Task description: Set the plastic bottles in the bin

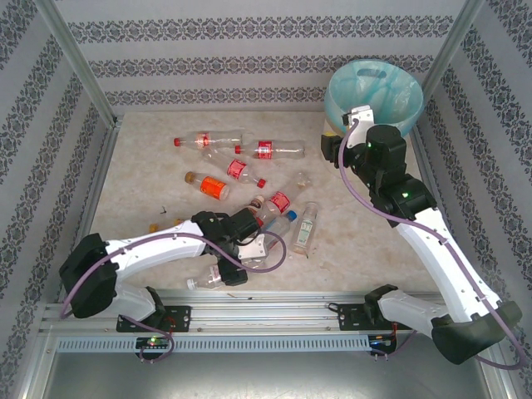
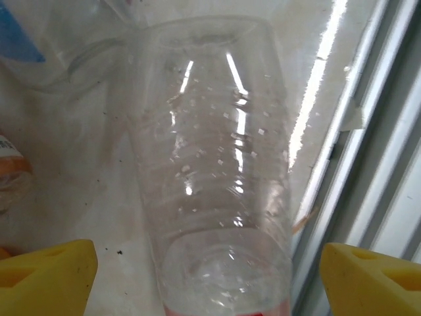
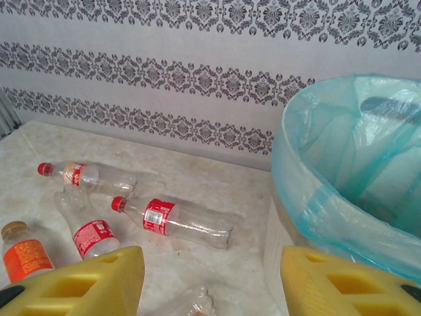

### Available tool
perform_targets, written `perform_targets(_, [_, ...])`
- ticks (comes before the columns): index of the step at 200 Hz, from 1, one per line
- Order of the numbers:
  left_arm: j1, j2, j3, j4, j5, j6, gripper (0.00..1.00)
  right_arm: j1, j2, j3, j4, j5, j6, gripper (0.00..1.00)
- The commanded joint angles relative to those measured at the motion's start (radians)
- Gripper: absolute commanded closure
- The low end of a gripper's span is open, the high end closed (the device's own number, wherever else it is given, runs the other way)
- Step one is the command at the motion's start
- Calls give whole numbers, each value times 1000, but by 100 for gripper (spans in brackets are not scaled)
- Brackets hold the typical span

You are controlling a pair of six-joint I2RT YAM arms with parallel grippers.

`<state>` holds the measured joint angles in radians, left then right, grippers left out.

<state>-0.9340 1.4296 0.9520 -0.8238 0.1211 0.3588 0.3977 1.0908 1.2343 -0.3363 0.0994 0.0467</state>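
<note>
A clear bottle (image 2: 217, 197) with a red label band lies on the table near the front edge, between the spread yellow fingers (image 2: 46, 280) of my left gripper (image 2: 210, 283). The jaws are open, with a gap on each side of the bottle. From above, this bottle (image 1: 206, 282) sits under the left gripper (image 1: 231, 270). My right gripper (image 3: 210, 283) hovers open and empty beside the cream bin (image 3: 283, 243) with its light blue liner. Several more bottles lie on the table, among them a red-labelled one (image 3: 174, 220) and an orange-labelled one (image 1: 209, 185).
A metal rail (image 2: 368, 151) runs along the table's front edge, close to the right of the left gripper's bottle. The bin (image 1: 332, 104) stands in the back right corner against the patterned walls. Small bits of debris (image 1: 165, 209) lie on the marbled tabletop.
</note>
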Motion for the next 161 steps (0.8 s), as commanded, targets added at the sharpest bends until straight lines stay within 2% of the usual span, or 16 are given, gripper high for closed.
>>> perform_targets(1, [-17,42,-5,57,-53,-17,12,14,-24,0,-6,40,-22,42])
perform_targets(26, [-18,87,-10,88,-72,-16,13,13,-28,-5,-7,56,-43,41])
perform_targets(62, [-19,150,4,99,-96,-15,20,17,-22,-11,-9,58,-46,42])
perform_targets(96, [-19,149,8,82,-87,-6,29,24,-23,-7,-11,59,-56,42])
perform_targets(133, [-17,77,60,-9,-28,-26,37,33,-40,-7,-15,76,-65,41])
perform_targets(161, [-15,-67,128,-50,13,-33,38,43,-54,5,-13,84,-65,42])
